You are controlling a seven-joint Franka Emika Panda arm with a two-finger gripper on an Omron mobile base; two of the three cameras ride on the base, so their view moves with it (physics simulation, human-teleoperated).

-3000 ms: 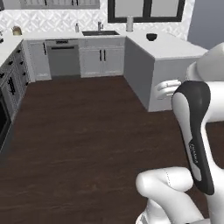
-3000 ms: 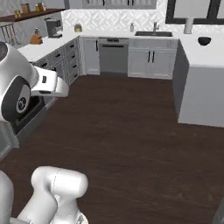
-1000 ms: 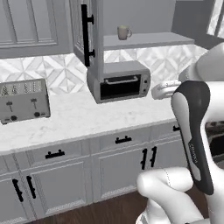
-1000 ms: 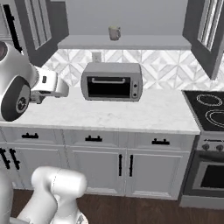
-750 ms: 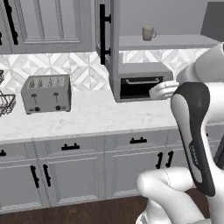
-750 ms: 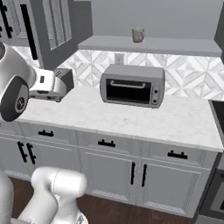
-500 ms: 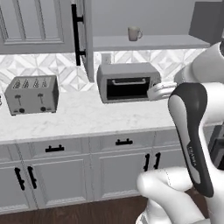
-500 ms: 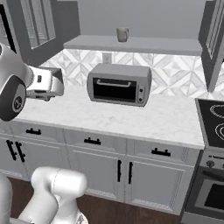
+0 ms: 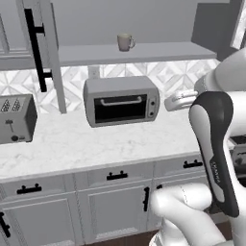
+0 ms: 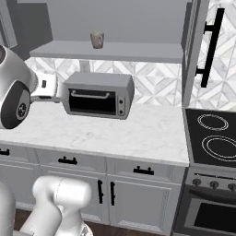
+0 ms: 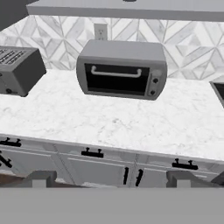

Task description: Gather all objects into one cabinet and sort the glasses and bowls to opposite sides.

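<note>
One of the glasses, a small cream cup (image 9: pixel 126 42) (image 10: pixel 97 40), stands on a pale grey shelf (image 9: pixel 144 51) above the counter. My gripper (image 11: pixel 111 178) is open, its two dark fingertips (image 11: pixel 41 177) far apart with nothing between them. It hangs in front of the counter, well below the cup and apart from it. The white hand (image 9: pixel 180 99) (image 10: pixel 46 86) sits level with the toaster oven. The bowls are out of view.
A grey toaster oven (image 9: pixel 121 101) (image 10: pixel 97 94) (image 11: pixel 121 70) stands on the marble counter (image 11: pixel 113 122), with a toaster (image 9: pixel 17 119) (image 11: pixel 17 70) to its left. An open cupboard door with a black handle (image 9: pixel 36 48) flanks the shelf. A black stovetop (image 10: pixel 216 138) lies to the right.
The whole picture has shifted sideways as the base moves, so the toaster oven and shelf sit differently in frame. The gripper stays open and empty.
</note>
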